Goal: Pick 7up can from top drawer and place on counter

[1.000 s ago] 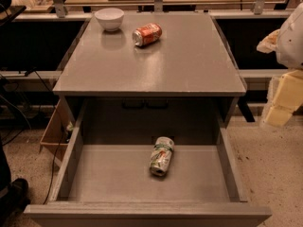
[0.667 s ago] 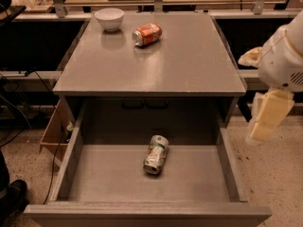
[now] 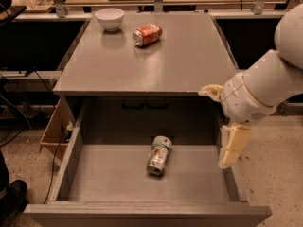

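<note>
Gripper (image 3: 214,127): over right wall of drawer (image 3: 71,155), fingers (image 3: 233,145) spread wide, empty; arm (image 3: 265,82) cut off at right.
Can (image 3: 159,155): lying in drawer, markings hard to read.

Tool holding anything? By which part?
Nothing held. The tool hangs open and empty over the right wall of the top drawer; the 7up can lies on its side on the drawer floor, apart from it.
</note>
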You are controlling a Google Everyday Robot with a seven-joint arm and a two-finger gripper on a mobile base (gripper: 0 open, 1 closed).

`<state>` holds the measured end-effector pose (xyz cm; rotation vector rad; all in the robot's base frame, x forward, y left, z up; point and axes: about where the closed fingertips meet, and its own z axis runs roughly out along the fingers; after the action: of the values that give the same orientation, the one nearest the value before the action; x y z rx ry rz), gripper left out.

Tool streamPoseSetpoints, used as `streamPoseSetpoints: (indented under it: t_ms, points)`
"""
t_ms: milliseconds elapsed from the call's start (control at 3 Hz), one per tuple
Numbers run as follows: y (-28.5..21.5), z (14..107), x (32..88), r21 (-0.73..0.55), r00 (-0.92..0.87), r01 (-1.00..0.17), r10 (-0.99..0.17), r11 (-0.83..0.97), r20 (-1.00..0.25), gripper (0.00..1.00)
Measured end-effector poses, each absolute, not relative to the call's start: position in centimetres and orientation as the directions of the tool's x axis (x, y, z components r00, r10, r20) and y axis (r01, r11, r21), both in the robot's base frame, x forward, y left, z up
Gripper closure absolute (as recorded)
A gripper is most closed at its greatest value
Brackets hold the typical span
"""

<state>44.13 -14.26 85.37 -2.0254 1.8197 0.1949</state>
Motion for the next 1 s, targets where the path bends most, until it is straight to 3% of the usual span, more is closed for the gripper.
streamPoseSetpoints:
  t_ms: [333, 1000]
  points:
    - [-12.56, 81.25, 45.12, -0.162, 0.201, -0.977, -0.869, -0.141, -0.452, 0.0]
    - [-11.7, 80.47, 45.22, -0.176, 0.258, -0.964, -0.875, -0.201, -0.41, 0.0]
